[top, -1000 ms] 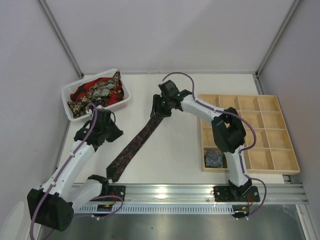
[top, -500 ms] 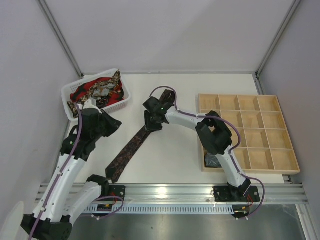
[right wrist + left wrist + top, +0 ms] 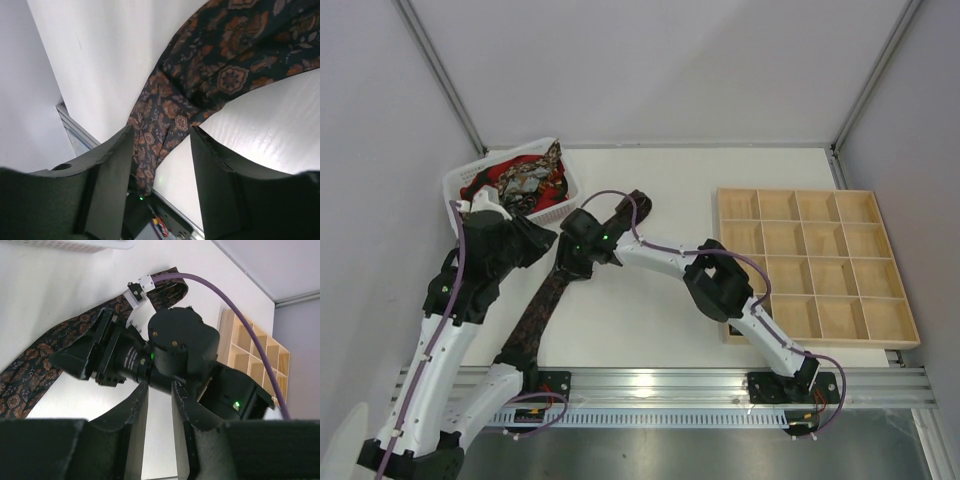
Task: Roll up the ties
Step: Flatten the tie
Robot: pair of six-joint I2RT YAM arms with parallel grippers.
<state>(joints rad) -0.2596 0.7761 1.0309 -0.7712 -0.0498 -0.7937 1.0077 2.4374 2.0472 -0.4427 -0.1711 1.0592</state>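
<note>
right gripper (image 3: 162,145) | jaws apart over dark tie (image 3: 220,75), probably to start its roll | left gripper (image 3: 159,395) | slightly parted, empty

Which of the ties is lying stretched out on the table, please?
The dark maroon patterned tie; most of the others sit heaped in the white basket.

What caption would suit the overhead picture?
A long patterned tie stretched across the white table, beside a basket of more ties.
</note>
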